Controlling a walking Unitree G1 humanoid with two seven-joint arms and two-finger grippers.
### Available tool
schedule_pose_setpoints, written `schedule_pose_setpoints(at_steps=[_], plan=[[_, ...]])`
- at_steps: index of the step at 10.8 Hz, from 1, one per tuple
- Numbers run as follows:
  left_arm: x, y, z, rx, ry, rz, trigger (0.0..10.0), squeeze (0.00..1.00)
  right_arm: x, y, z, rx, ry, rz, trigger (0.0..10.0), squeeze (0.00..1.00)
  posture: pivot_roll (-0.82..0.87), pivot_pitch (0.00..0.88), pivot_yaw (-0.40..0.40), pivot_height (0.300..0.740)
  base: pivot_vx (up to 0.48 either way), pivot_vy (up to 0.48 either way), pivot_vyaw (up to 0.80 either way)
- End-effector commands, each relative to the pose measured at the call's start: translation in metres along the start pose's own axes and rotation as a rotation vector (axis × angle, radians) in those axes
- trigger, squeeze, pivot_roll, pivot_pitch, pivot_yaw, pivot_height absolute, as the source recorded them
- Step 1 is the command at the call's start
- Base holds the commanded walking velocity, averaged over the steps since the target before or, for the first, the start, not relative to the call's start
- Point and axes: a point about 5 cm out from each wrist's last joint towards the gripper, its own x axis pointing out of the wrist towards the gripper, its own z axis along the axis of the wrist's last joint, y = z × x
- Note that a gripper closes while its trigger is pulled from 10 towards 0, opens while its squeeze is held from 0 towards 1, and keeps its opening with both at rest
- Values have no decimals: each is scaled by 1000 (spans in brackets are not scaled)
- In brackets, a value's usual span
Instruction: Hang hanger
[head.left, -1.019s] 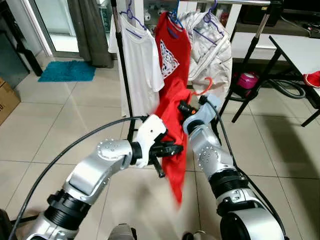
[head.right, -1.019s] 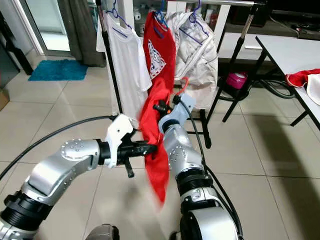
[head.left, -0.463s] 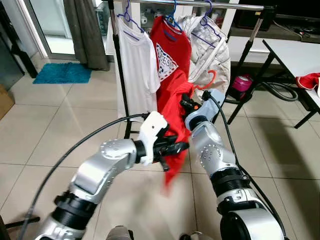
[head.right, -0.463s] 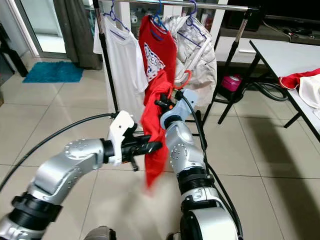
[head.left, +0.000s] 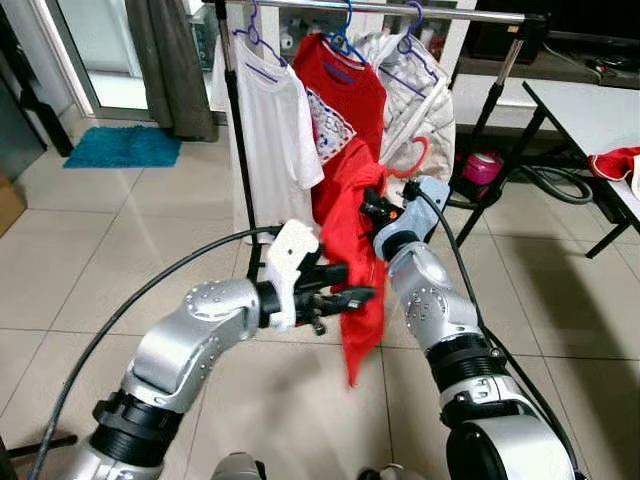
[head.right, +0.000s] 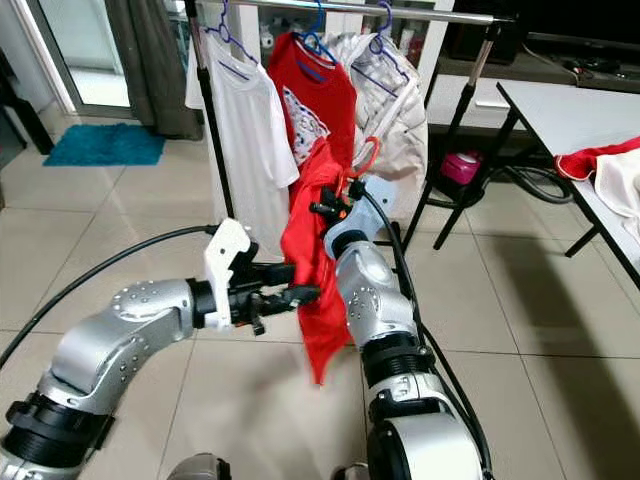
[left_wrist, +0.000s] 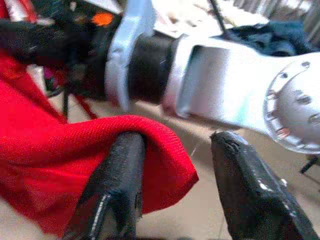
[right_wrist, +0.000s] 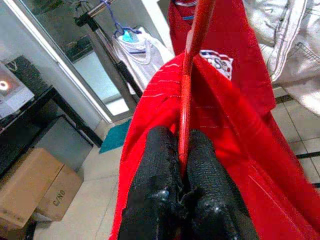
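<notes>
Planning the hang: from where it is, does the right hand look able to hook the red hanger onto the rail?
Probably not yet. The right hand grips the red hanger well below the rail, beside the white jacket; it would need lifting.

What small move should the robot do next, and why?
Probably lift the right gripper, shut on the red hanger, up toward the rail. The hook hangs well below the rail, and the red garment already hangs on it, with the left gripper open at the cloth.
</notes>
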Motion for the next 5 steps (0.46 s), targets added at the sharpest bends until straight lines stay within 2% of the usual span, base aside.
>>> schedule_pose_setpoints(at_steps=[1,2,3,4,5], plan=[[-5,-7,6,-4,-31,-58,10000,1000,1,4,11,-26,-34,36,10000,0,59,0,-59,740,0,0,0],[-11,-7,4,1,-3,-74,10000,1000,2,7,14,23,-41,67,10000,0,58,0,-61,740,0,0,0],[-26,0,-6,69,130,-26,10000,1000,2,4,19,32,-51,67,10000,0,49,0,-62,740,0,0,0],[-37,7,-10,118,197,28,10000,1000,2,0,22,6,-55,56,10000,0,41,0,-59,740,0,0,0],[-53,14,-13,162,258,72,10000,1000,1,-6,29,-11,-63,51,10000,0,32,0,-59,740,0,0,0]])
